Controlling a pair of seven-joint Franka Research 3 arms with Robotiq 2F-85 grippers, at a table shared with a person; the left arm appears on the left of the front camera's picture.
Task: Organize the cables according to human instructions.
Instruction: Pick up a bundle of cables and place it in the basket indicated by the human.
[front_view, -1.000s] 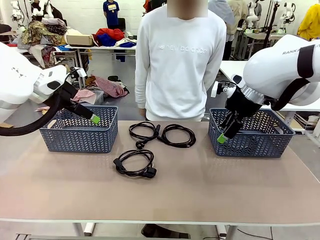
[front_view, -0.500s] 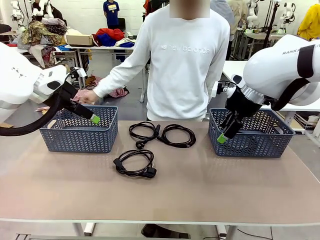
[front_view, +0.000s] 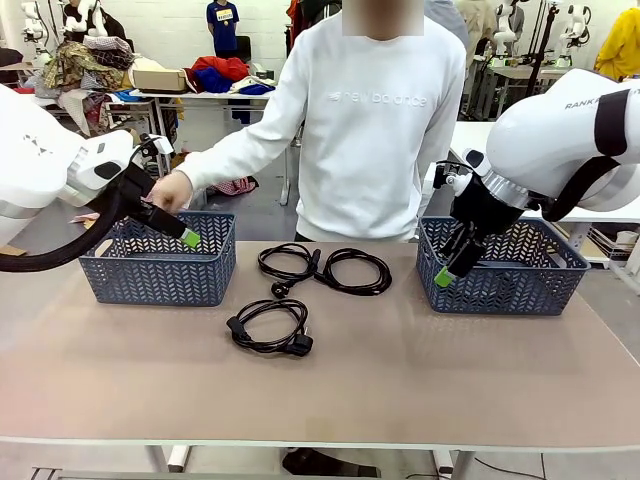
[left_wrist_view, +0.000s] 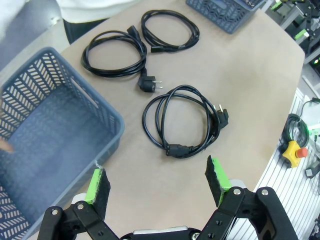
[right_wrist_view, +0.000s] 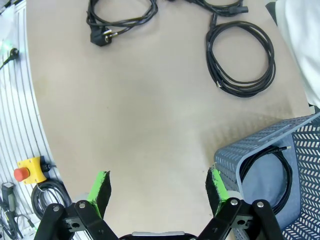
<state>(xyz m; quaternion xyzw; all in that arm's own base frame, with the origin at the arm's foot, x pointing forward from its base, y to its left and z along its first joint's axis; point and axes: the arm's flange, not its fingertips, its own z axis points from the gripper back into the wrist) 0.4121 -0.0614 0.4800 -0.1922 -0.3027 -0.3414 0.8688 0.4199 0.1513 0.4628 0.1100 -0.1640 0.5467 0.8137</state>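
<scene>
Three coiled black cables lie on the tan table: one nearest me (front_view: 270, 327), one behind it (front_view: 290, 262) and one to its right (front_view: 355, 270). The left wrist view shows them as the near coil (left_wrist_view: 182, 122) and two far coils (left_wrist_view: 115, 47), (left_wrist_view: 170, 30). Another cable (right_wrist_view: 265, 172) lies inside the right basket (right_wrist_view: 260, 140). My left gripper (front_view: 190, 238) hangs open over the left basket (front_view: 160, 270), holding nothing. My right gripper (front_view: 445, 275) hangs open at the right basket's (front_view: 510, 285) near left corner, also holding nothing. The person's hand (front_view: 170, 190) reaches over the left basket's far side.
The person stands at the far edge, behind the cables. The two blue mesh baskets flank the table's middle. Bare tabletop runs along the near side. A yellow box with a red button (right_wrist_view: 25, 170) and a table rail sit beyond the table's edge.
The person's arm has swung out from their side and stretched toward the left basket. Both arms and all cables have stayed still.
</scene>
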